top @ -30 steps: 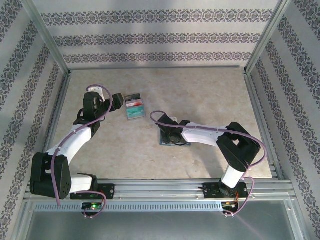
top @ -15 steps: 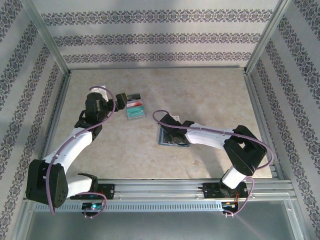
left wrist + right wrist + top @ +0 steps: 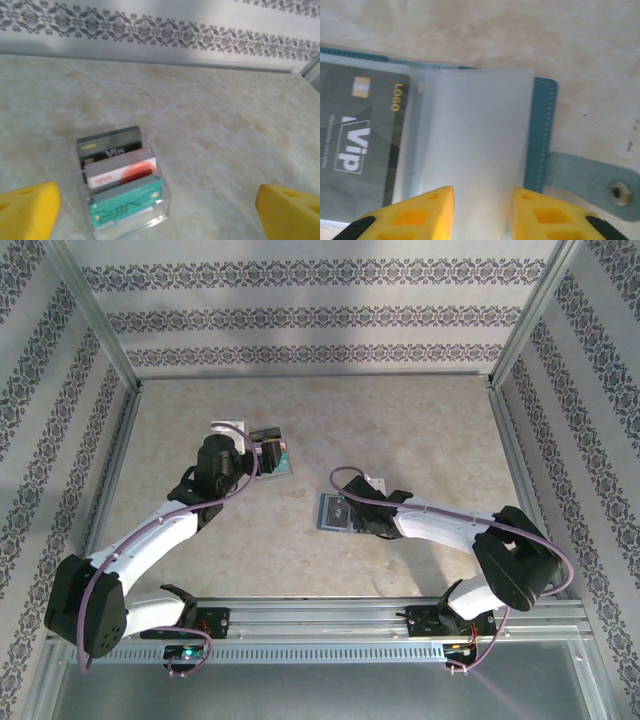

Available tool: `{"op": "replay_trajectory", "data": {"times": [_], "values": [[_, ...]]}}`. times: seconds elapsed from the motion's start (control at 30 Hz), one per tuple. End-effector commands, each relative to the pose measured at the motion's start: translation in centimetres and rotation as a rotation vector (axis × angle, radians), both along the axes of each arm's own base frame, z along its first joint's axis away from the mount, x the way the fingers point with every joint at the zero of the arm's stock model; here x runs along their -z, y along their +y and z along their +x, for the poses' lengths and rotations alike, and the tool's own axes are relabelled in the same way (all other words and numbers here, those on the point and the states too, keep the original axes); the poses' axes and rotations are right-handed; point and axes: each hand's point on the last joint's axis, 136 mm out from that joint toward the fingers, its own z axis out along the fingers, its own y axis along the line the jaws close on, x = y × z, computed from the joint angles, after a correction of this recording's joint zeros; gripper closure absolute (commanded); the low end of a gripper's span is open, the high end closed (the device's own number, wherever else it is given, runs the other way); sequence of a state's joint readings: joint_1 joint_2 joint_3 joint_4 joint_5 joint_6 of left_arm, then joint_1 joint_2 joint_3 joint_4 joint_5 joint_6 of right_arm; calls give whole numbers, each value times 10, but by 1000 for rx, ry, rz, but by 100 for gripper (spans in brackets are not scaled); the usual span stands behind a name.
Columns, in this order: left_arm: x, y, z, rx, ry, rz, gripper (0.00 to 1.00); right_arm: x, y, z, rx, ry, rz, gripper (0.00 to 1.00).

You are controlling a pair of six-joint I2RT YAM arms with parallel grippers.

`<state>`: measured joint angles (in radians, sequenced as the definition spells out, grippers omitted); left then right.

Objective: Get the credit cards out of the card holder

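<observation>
The card holder (image 3: 542,130) lies open on the table, teal-blue, its clasp tab pointing right; in the top view the card holder (image 3: 333,512) sits mid-table. A dark grey credit card (image 3: 365,130) marked VIP sits in its left sleeve. A frosted empty sleeve arches up in the middle. My right gripper (image 3: 481,210) hovers over that sleeve, its jaws narrowly open and nothing pinched between them. My left gripper (image 3: 157,215) is wide open just before a clear box (image 3: 122,180) that holds grey, red-and-white and teal cards standing upright.
The clear box (image 3: 283,461) stands at the back left of the marble-look table (image 3: 430,430), partly under the left gripper (image 3: 262,455). Metal frame rails and patterned walls enclose the table on three sides. The right gripper (image 3: 362,518) is at the holder's right side.
The left arm has swung right and forward, bringing its gripper up to the clear box. The right gripper has shifted right over the holder, uncovering the holder's left half.
</observation>
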<state>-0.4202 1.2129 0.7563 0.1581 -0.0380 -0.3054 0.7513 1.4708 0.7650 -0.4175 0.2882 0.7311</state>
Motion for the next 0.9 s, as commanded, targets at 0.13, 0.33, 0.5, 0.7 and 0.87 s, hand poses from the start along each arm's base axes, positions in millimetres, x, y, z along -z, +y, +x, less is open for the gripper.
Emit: {"op": "replay_trajectory", "data": {"times": [0.13, 0.33, 0.5, 0.7, 0.87], "values": [[59, -41, -29, 117, 144, 98, 6, 0, -41, -4, 94, -8, -32, 64], [99, -74, -55, 223, 241, 137, 11, -16, -48, -2, 113, -38, 4, 64], [132, -90, -75, 297, 339, 107, 20, -34, -22, 0, 92, -50, 172, 63], [154, -116, -89, 405, 387, 96, 35, -42, 16, 4, 71, -27, 376, 65], [163, -134, -92, 461, 403, 74, 44, -41, 41, 8, 30, -11, 469, 64]]}}
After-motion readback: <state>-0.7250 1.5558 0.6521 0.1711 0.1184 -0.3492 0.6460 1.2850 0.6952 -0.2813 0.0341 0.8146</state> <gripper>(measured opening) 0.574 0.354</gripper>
